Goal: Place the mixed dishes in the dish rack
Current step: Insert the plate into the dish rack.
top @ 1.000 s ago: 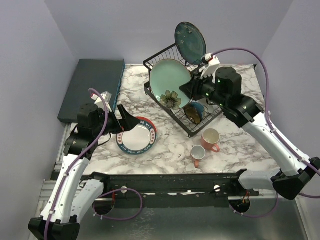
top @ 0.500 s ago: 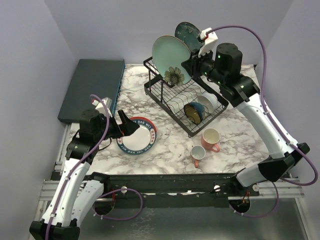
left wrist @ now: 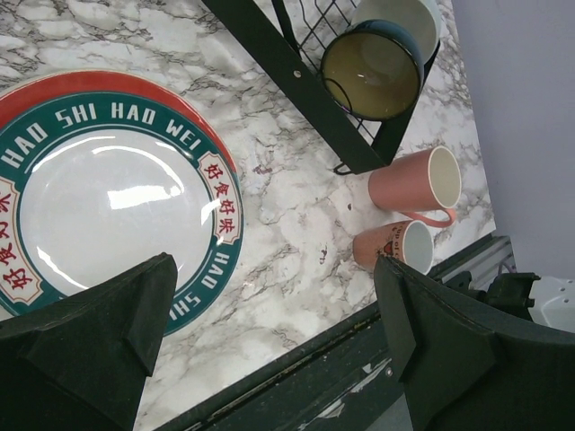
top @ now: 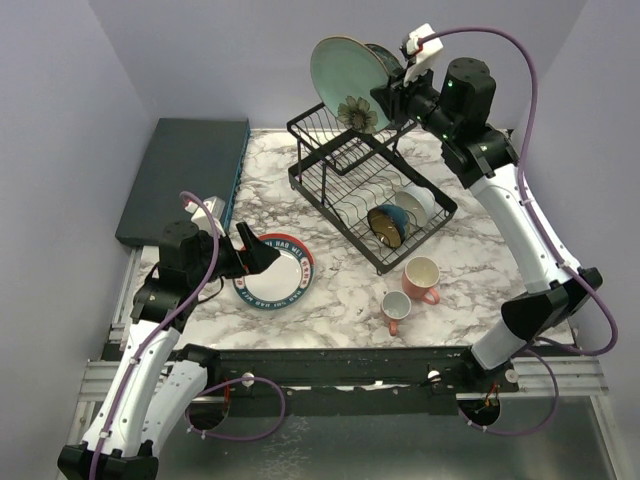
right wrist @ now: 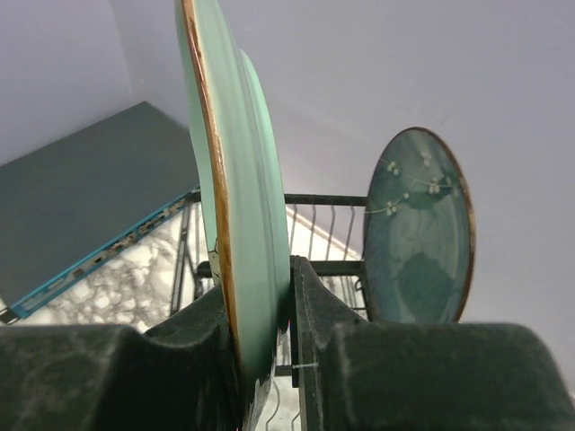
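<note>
Plate loading is mid-step: the pale green plate (top: 345, 72) hangs on edge above the rack's (top: 340, 190) back, clamped in the right gripper (right wrist: 267, 359). Next, I judge, it must come down upright into a free slot, clear of the dark plate (right wrist: 418, 224) at the rack's rear. Left of the rack, the left gripper (top: 257, 250) gapes over the red-rimmed plate (top: 275, 275).

Pale green plate (top: 346, 70) higher up

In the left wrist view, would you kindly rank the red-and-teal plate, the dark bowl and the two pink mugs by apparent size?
1. red-and-teal plate, by far, though it is nearest the camera and partly cut off.
2. dark bowl.
3. upper pink mug.
4. lower pink mug, smallest.
</note>
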`<state>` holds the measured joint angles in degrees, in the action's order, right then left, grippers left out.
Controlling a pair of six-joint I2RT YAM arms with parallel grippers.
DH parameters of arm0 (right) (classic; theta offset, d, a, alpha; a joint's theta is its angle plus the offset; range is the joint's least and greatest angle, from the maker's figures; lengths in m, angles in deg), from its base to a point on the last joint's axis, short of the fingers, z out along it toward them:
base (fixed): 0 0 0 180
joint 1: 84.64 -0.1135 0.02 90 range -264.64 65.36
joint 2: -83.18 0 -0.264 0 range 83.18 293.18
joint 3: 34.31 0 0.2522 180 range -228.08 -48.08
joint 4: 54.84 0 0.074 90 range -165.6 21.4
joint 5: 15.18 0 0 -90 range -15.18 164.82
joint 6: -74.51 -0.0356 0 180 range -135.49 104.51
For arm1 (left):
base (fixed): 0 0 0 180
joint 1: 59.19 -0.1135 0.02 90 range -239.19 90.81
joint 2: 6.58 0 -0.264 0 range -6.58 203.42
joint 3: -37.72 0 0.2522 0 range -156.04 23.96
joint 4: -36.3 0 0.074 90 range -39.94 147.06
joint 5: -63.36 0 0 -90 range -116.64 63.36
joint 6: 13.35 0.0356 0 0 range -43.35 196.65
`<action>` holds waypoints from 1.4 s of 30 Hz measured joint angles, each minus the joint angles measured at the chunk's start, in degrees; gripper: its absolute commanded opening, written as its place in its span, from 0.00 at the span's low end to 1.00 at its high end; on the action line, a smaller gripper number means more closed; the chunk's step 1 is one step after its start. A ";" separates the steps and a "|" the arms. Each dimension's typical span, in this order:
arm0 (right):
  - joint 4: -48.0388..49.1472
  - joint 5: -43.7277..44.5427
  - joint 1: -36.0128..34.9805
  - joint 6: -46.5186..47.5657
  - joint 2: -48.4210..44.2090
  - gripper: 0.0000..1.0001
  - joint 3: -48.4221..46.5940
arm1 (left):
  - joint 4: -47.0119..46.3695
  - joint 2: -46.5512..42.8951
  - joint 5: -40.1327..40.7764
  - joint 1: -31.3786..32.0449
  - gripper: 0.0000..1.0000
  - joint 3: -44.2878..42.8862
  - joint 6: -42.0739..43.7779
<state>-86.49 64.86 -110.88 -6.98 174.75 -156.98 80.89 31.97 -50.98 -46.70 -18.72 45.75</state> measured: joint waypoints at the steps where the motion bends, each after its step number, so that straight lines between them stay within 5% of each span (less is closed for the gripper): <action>1: 0.42 -0.04 0.52 0.33 0.74 0.00 -0.63 | -0.04 -0.13 0.00 0.00 0.99 0.00 0.00; 42: 11.82 2.86 5.70 7.04 17.66 0.00 -4.04 | -0.76 -0.66 0.26 0.02 0.99 0.07 0.00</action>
<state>-74.67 67.73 -105.17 0.06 192.42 -161.02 80.12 31.31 -50.72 -46.68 -18.65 45.75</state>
